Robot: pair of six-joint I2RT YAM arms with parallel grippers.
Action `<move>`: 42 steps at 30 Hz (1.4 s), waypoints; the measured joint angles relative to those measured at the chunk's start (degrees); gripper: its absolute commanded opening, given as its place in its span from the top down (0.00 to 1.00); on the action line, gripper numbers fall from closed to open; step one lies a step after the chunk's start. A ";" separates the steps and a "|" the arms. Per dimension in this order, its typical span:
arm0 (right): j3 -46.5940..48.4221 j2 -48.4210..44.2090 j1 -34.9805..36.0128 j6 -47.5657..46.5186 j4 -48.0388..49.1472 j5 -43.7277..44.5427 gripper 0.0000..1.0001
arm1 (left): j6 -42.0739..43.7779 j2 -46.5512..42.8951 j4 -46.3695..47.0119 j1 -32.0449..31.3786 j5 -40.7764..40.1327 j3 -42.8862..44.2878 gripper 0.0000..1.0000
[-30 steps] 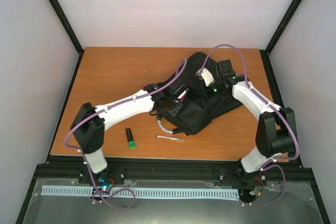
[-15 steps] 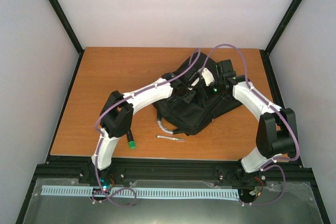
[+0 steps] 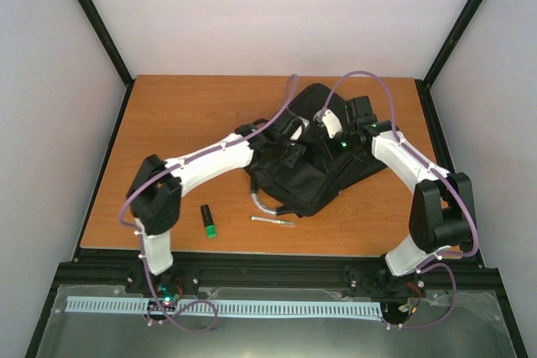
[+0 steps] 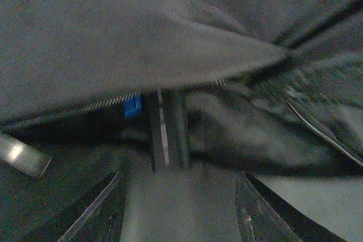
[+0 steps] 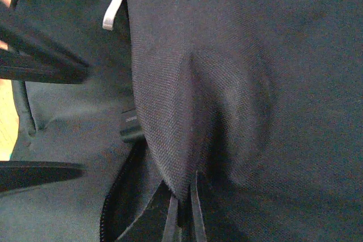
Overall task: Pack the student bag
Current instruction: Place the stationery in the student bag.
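Black fabric student bag (image 3: 315,175), creased, zip mouth gaping. Lies diagonally right of centre on wooden table (image 3: 185,115), grey loop handle (image 3: 260,203) pointing near-left. Pinched at a raised fold by right gripper (image 5: 182,222); left gripper (image 4: 178,208) splayed, empty, at opening.

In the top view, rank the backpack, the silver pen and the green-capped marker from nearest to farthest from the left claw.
1. Student bag, right under the left claw.
2. Silver pen, near side, just before the bag.
3. Green-capped marker, farther left.
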 measured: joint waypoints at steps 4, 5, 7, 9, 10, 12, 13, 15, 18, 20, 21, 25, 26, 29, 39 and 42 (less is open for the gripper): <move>0.00 0.00 0.00 0.00 -0.02 -0.17 0.97 | -1.22 -8.13 2.93 0.00 0.66 -6.99 0.70; 0.00 0.02 0.00 0.00 -0.02 -0.17 0.97 | -1.66 -8.90 3.32 -0.02 0.81 -7.58 0.77; 0.00 0.02 0.00 -0.02 -0.02 -0.17 0.97 | -2.14 -9.46 4.35 0.00 1.11 -8.48 0.89; 0.00 0.02 0.00 -0.02 -0.02 -0.20 0.97 | -2.54 -9.07 5.29 0.00 1.57 -9.62 0.98; 0.00 0.00 0.00 -0.02 -0.04 -0.20 0.97 | -2.73 -8.59 5.53 0.00 1.73 -10.05 0.99; 0.00 0.00 0.00 -0.02 -0.02 -0.20 0.97 | -2.99 -6.78 6.19 0.00 2.01 -10.45 0.99; 0.00 0.00 0.00 -0.02 -0.02 -0.20 0.97 | -3.04 -5.70 6.67 0.00 2.14 -10.45 0.99; 0.00 0.00 0.00 -0.02 -0.04 -0.20 0.97 | -3.02 -3.37 7.67 0.00 2.32 -10.45 0.99; 0.00 0.02 0.00 -0.04 -0.04 -0.33 0.97 | -2.64 -0.79 9.03 0.00 1.97 -10.36 0.99; 0.02 0.11 0.00 -0.07 -0.04 -0.35 0.97 | -2.08 -0.07 9.51 0.00 1.64 -9.57 0.99; 0.02 0.13 0.00 -0.09 -0.07 -0.35 0.97 | -1.84 0.46 9.86 0.00 1.42 -8.92 0.99; 0.02 0.35 0.00 -0.11 -0.17 -0.46 0.97 | -0.42 3.89 13.88 0.00 0.39 -6.29 0.99; 0.02 0.44 0.00 -0.13 -0.17 -0.55 0.97 | -0.02 4.70 15.10 0.00 0.15 -6.10 0.99; 0.02 0.76 0.00 -0.31 -0.15 -0.68 0.97 | 1.09 6.75 18.38 0.00 -1.11 -5.20 0.98; 0.15 0.92 -0.07 -0.48 0.07 -0.72 0.97 | 1.97 8.81 23.12 0.00 -2.60 -4.22 0.95; 0.13 1.22 -0.07 -0.55 -0.02 -0.94 0.97 | 2.32 7.08 24.85 0.00 -1.77 -6.71 0.91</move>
